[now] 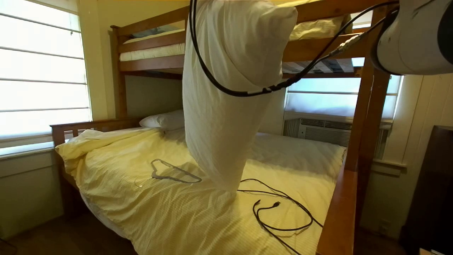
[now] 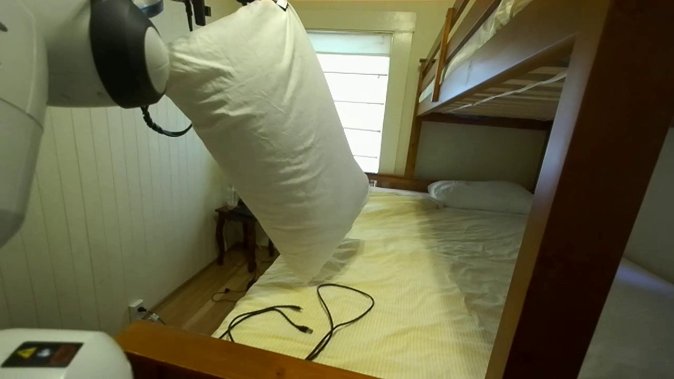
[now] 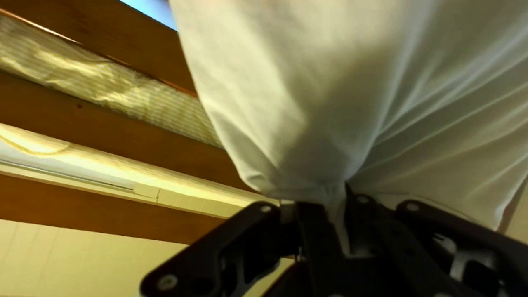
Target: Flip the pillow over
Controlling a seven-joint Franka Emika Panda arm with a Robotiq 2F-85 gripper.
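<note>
My pincer (image 3: pixel 335 204) grips a pinched fold at the upper end of the pillow (image 2: pixel 274 131), which hangs tilted over the yellow bedsheet (image 1: pixel 166 209). Its lowest corner appears nearer the floor-side long edge of the bed (image 2: pixel 210 351) than the wall-side one; whether it touches, I cannot tell. I judge it light for its bulk, soft and hard to harm, though smooth fabric could slide through a shallow pinch. For turning, I'd want a deep bunch, close to a corner.
</note>
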